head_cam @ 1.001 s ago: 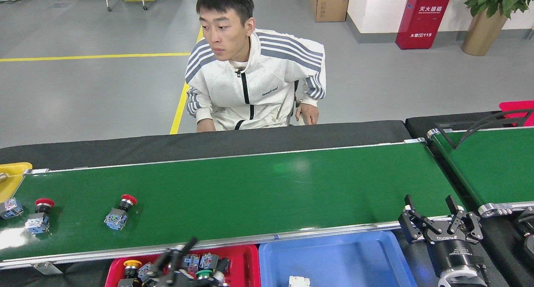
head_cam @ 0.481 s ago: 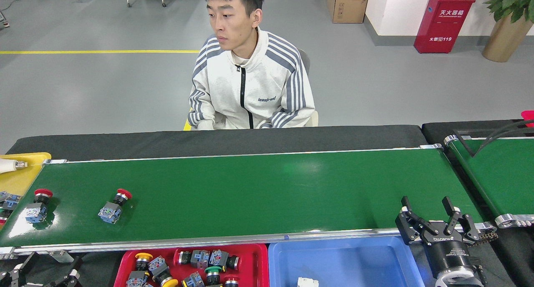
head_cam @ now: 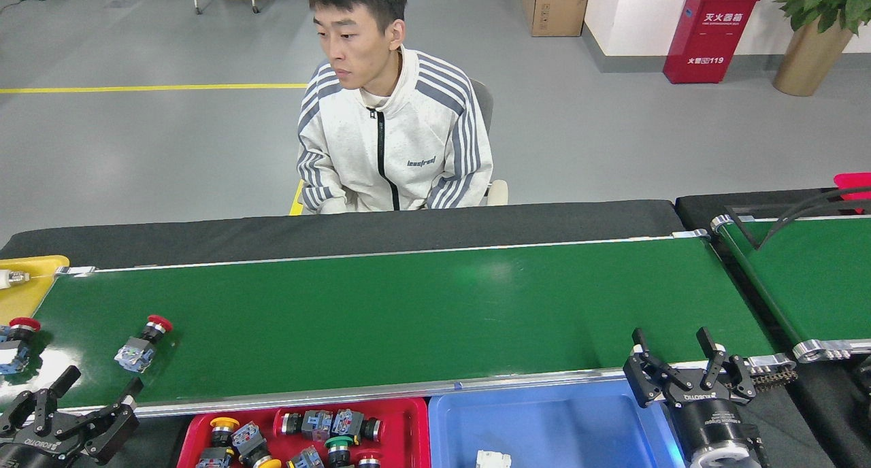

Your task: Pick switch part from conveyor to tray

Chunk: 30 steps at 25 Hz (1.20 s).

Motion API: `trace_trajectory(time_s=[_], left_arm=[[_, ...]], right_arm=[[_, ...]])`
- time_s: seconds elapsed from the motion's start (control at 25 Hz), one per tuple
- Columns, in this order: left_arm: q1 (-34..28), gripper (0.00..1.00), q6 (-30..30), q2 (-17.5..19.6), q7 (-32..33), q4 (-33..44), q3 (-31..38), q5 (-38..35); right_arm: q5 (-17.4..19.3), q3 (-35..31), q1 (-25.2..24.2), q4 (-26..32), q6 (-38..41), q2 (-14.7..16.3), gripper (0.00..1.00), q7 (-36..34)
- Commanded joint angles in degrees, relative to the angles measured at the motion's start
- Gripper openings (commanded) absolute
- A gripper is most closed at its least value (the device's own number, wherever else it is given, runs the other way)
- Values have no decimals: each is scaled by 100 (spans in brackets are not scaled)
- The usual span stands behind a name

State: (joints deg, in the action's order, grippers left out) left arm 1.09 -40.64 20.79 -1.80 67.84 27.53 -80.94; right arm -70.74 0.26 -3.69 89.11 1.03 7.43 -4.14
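Grey floor behind green conveyor (head_cam: 408,311)

Bright even overhead light; soft glare patches on glossy conveyor (head_cam: 408,318); sharp focus, faint shadows

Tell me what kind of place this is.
Most likely a factory or workshop floor set up as a sorting station. A long green conveyor carries a red-capped switch part, a red tray holds more switches, and the grey floor has yellow line markings.
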Motion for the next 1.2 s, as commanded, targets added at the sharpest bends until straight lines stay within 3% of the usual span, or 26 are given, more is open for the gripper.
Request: trace_trajectory(time_s=[0.0, 0.16, 0.4, 0.44, 0.48, 0.6, 0.72, 0.8, 0.96, 1.04, 1.16], left_arm=[[295, 98, 56, 136, -4, -315, -63, 26], [788, 98, 293, 312, -4, -1150, -134, -1], [1306, 97, 1374, 602, -92, -2056, -635, -27], [1368, 92, 1445, 619, -92, -2178, -688, -18], [1403, 81, 1454, 619, -92, -2258, -696, -9], [1412, 38, 1418, 611, -92, -2337, -696, 35], [1403, 16, 1366, 575, -110, -2328, -714, 52], [1377, 8, 1111, 558, -110, -2266, -714, 202], [982, 4, 101, 391, -101, -1529, -714, 597], [489, 4, -216, 233, -101, -737, -705, 711], [-740, 6, -436, -22, -83, 878, -670, 913]], right_arm=[[-1, -8, -44, 159, 20, -31, 100, -35], [-10, -8, -88, 221, 20, -14, 100, -43], [-10, 1, -18, 221, 37, 22, 100, -52], [-10, 1, -26, 221, 37, 30, 100, -61], [-19, 9, -35, 221, 46, 30, 100, -61], [-28, 9, -62, 221, 178, 30, 100, -61], [-28, 1, -35, 221, 187, 13, 100, -52], [-28, 1, -35, 221, 187, 13, 100, -52], [-28, -87, -27, 229, 169, 48, 100, -61], [-28, -87, -35, 238, 169, 74, 100, -61], [-28, -87, -35, 238, 169, 83, 100, -61]])
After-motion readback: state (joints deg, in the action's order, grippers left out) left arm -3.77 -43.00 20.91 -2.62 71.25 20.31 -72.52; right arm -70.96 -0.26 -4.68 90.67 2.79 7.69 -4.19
